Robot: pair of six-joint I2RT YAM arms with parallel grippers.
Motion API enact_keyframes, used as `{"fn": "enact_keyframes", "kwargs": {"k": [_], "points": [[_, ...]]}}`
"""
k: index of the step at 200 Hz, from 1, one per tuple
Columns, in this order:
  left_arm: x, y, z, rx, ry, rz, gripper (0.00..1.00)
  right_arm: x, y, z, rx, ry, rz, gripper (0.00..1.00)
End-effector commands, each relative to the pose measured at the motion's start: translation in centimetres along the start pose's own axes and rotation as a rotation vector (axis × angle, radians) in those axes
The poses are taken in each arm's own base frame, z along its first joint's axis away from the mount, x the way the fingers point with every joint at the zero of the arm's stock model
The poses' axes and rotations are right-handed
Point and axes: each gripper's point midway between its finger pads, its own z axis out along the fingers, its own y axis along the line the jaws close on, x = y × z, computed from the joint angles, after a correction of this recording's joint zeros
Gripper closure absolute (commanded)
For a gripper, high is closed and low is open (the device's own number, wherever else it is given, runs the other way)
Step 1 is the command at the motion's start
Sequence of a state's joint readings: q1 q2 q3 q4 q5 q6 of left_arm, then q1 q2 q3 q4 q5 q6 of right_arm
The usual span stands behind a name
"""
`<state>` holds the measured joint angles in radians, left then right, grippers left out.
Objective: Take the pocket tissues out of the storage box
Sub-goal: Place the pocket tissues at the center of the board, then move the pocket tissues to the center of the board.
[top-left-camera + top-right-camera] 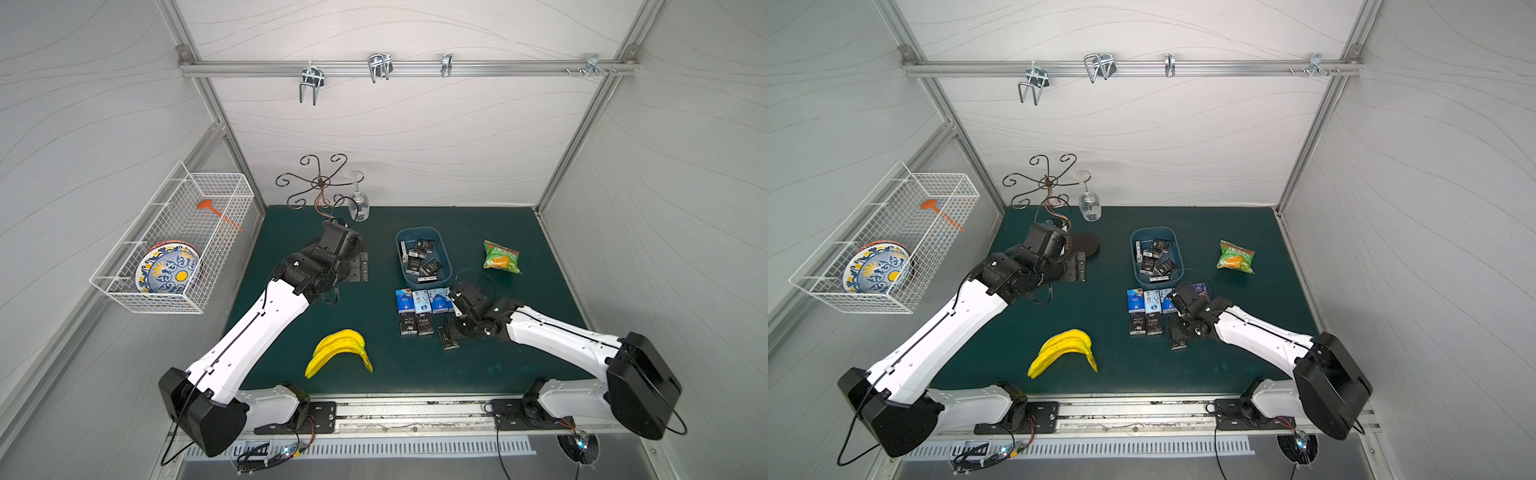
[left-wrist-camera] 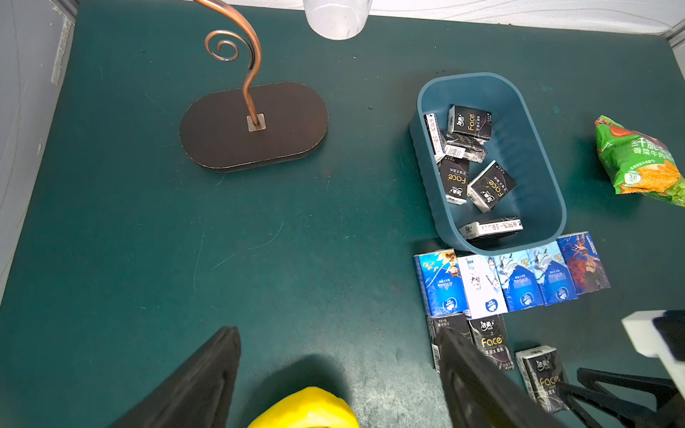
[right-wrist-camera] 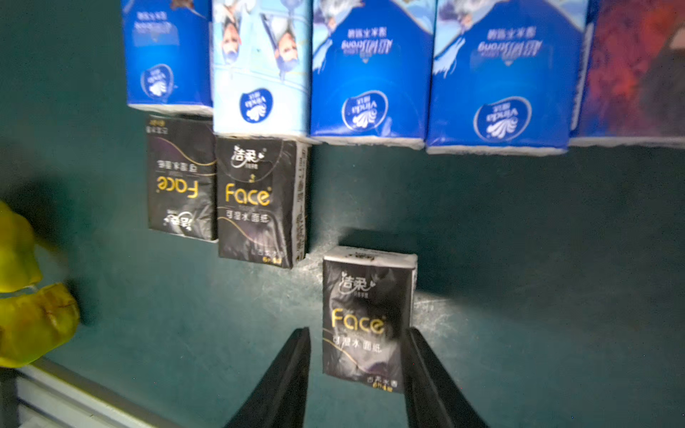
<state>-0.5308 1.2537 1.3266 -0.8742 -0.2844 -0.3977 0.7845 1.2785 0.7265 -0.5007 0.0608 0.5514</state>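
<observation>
The blue-grey storage box [image 1: 444,253] [image 2: 548,178] stands mid-table with several black "Face" pocket tissues [image 1: 422,259] [image 2: 470,122] lying loose in it. In front of it several blue-and-white packets [image 1: 422,301] [image 3: 370,74] lie in a row on the mat, one purple-blue at the end. Two black packets [image 1: 417,324] [image 3: 222,200] lie below that row. My right gripper [image 3: 357,329] is open around a third black packet [image 3: 365,318] lying flat on the mat, with a gap on one side. My left gripper [image 2: 336,329] is open and empty, over bare mat left of the box.
A yellow banana bunch [image 1: 338,353] lies near the front. A green-orange snack bag [image 1: 501,257] sits right of the box. A copper scroll stand [image 1: 320,183] and a wine glass [image 1: 358,203] stand at the back. A white wire basket [image 1: 174,241] on the left wall holds a plate.
</observation>
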Motion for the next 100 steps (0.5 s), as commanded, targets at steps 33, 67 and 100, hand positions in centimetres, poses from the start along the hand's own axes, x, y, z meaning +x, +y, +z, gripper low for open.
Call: {"fn": "enact_keyframes", "kwargs": {"k": [33,67,100], "points": [[-1.6,-0.3,-0.7,0.014,-0.046,-0.024,0.13,1.0,-1.5,1.2,-0.076,0.015,0.078,0.55],[-1.5,-0.2,-0.7,0.012,-0.045,-0.024,0.13,1.4,-0.9,2.2,-0.122,0.032,0.089,0.55],[-1.6,-0.1,-1.0,0.008,-0.051,-0.023,0.13,2.1,-1.5,3.3,-0.105,0.052,0.103,0.59]]}}
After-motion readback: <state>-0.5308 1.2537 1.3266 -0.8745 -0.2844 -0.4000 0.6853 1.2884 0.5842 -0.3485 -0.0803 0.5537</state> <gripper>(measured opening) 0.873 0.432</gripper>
